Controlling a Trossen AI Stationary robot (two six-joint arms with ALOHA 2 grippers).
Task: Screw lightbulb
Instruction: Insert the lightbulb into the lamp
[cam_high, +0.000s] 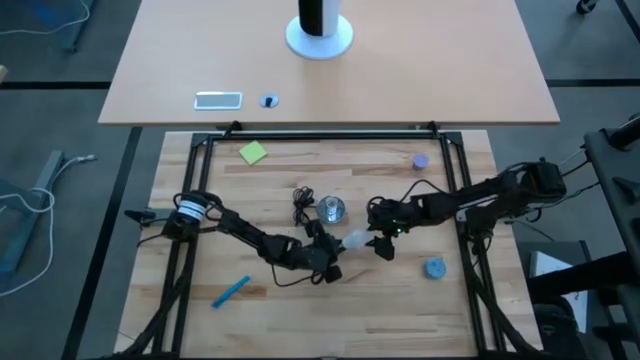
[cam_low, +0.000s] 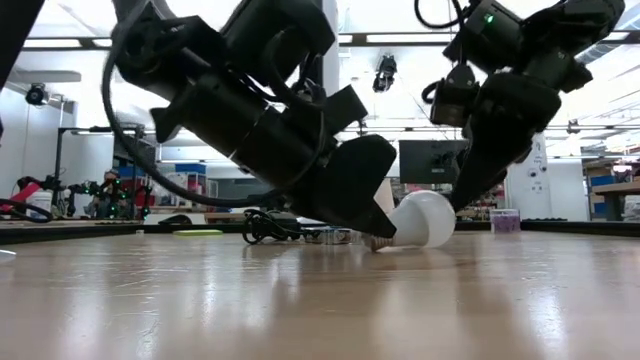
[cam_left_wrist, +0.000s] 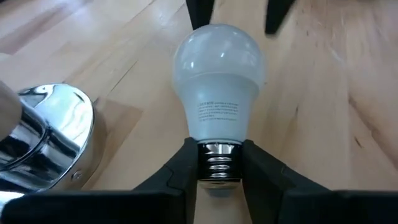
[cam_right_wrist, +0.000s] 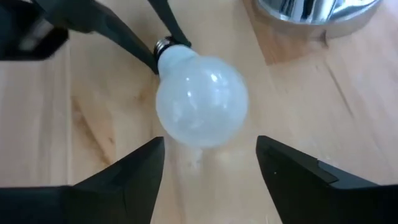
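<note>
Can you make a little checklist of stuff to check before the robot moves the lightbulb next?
1. Left gripper fingers on both sides of the lightbulb screw base: ok.
2. Left grip fully tight: cannot tell.
3. Right gripper open around the glass end, not pinching: ok.
4. Lightbulb lying on the table, not lifted: ok.
5. Metal socket close by, uncovered: ok.
6. Black cord clear of the lightbulb: ok.
</note>
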